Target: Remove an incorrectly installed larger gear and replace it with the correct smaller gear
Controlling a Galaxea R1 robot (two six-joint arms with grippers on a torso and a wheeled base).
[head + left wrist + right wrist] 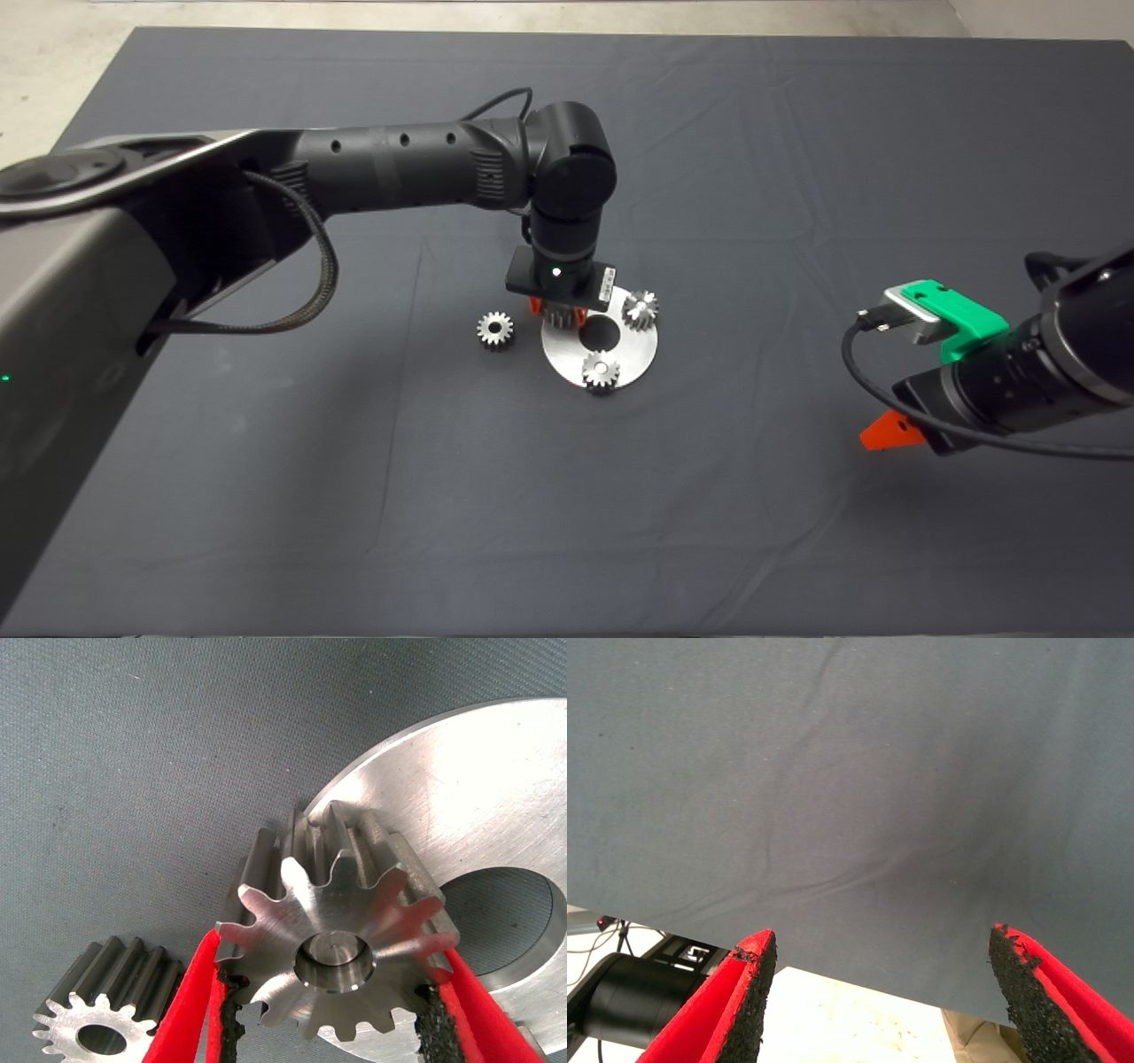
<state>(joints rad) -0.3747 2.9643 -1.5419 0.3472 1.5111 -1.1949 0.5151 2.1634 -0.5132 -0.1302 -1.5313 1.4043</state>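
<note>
Left wrist view: fingers (pixel 190 1014) clasping larger gear (pixel 341 943)

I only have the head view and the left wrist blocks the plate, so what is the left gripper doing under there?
Observer: The left gripper is shut on the larger gear, a pad on each side of its teeth.
Operator: Is that gear over the plate?
Observer: Partly. It overlaps the edge of the metal disc, beside the disc's big centre hole.
Operator: And the spare on the mat?
Observer: The smaller gear lies on the mat right beside the left gripper's finger.
Operator: Right arm?
Observer: The right gripper is open over bare mat, holding nothing.
</note>
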